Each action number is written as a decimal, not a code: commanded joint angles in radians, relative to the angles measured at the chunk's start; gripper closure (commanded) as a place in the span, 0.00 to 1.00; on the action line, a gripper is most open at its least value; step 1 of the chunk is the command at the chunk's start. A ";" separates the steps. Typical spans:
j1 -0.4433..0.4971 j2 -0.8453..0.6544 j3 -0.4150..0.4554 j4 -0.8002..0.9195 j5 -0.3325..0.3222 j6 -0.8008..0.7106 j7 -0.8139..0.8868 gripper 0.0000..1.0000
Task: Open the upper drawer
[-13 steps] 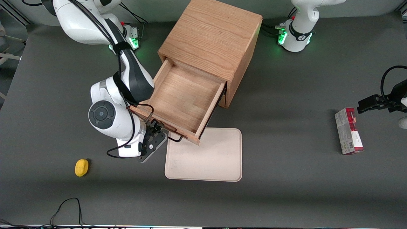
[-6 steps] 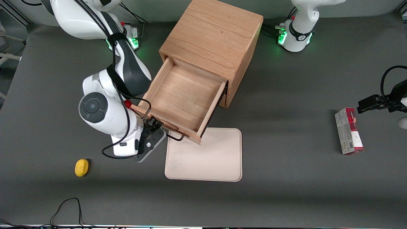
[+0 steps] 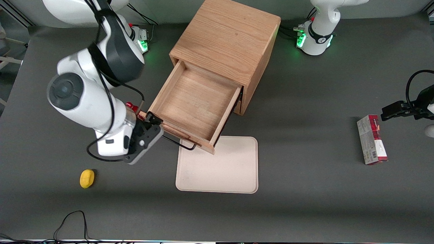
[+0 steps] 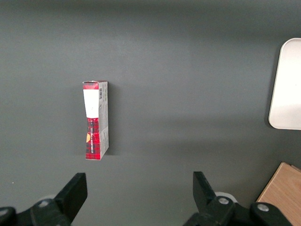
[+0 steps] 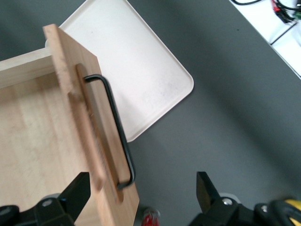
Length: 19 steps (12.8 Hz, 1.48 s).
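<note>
You have one upper drawer (image 3: pixel 196 108) pulled out, one tray (image 3: pixel 220 167), and the gripper (image 3: pixel 149 127) released above its handle (image 5: pixel 115 129).

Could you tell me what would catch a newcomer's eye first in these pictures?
Probably the upper drawer, pulled far out of the wooden cabinet and showing a bare inside, its front overhanging the beige tray. The gripper sits off the handle's end, jaws open and holding nothing. A small yellow object lies nearer the front camera than the gripper.
</note>
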 commanded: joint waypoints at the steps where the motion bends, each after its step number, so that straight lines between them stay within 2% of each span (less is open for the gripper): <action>1: 0.006 -0.077 -0.049 -0.017 -0.035 -0.088 0.040 0.00; 4: 0.003 -0.124 -0.086 -0.022 -0.115 -0.166 0.157 0.00; 6: 0.003 -0.147 -0.116 -0.026 -0.120 -0.217 0.260 0.00; 9: -0.011 -0.225 -0.170 -0.116 -0.118 -0.205 0.284 0.00; 11: -0.116 -0.285 -0.143 -0.195 -0.105 -0.152 0.287 0.00; 14: -0.288 -0.402 -0.034 -0.363 -0.106 -0.070 0.285 0.00; 17: -0.368 -0.454 -0.023 -0.443 -0.105 -0.049 0.285 0.00; 19: -0.388 -0.491 -0.023 -0.514 -0.106 0.008 0.284 0.00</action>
